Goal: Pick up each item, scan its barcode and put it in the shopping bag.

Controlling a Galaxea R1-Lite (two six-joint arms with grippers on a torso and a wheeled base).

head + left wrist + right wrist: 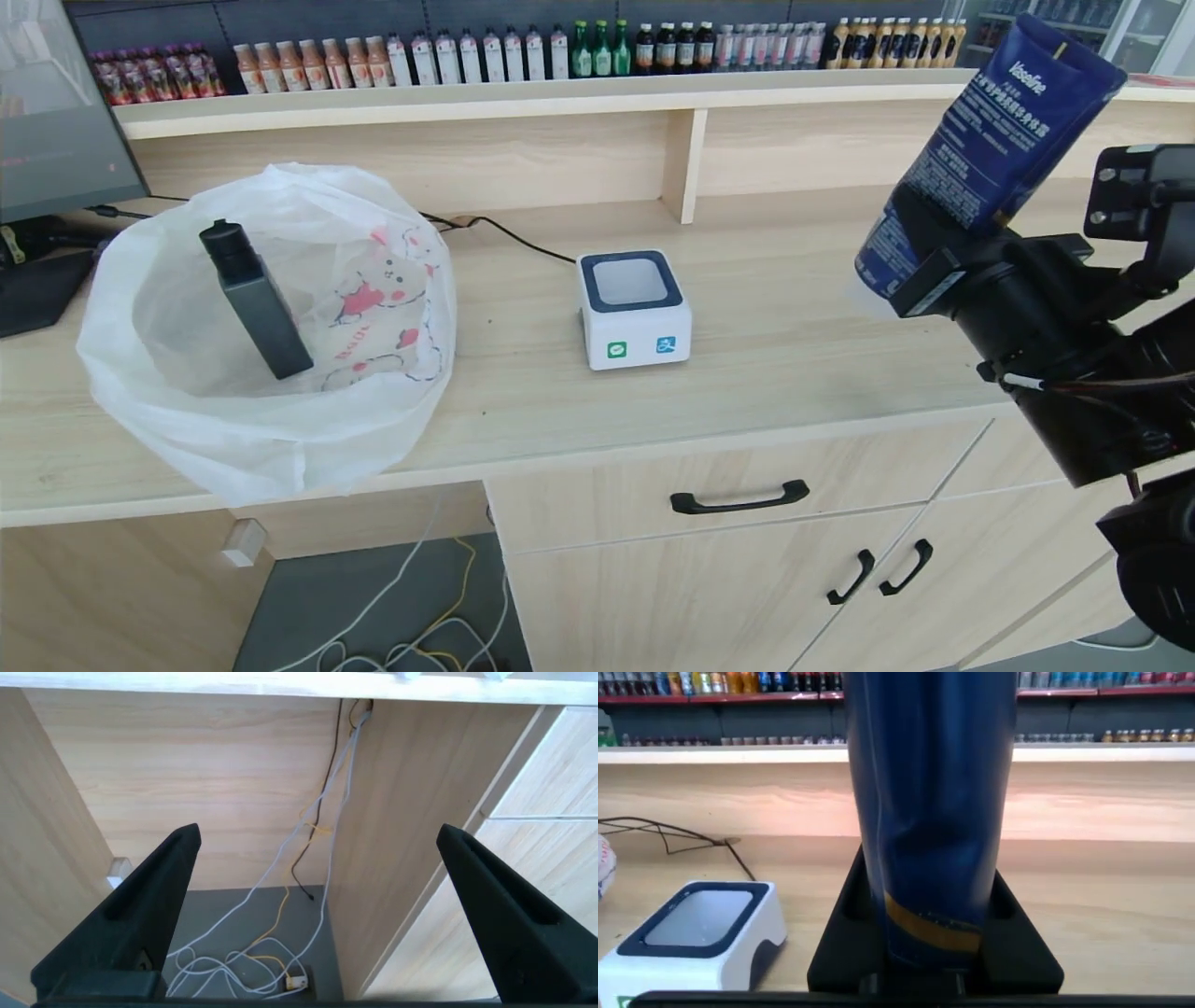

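a: the blue tube (994, 131) is held aloft, clamped in the right tool (929, 271), well right of the scanner (635, 308).
b: and the left tool (318, 859) is seen spread apart, down below the surface (794, 355), above loose cables (252, 952). a dark bottle (254, 299) is leaned inside the shopping bag (140, 373).

I see a row of bottles (597, 49) lining the back shelf (560, 95); a monitor (47, 103) (far left) on the counter (794, 355); loose cables (425, 644) underneath.
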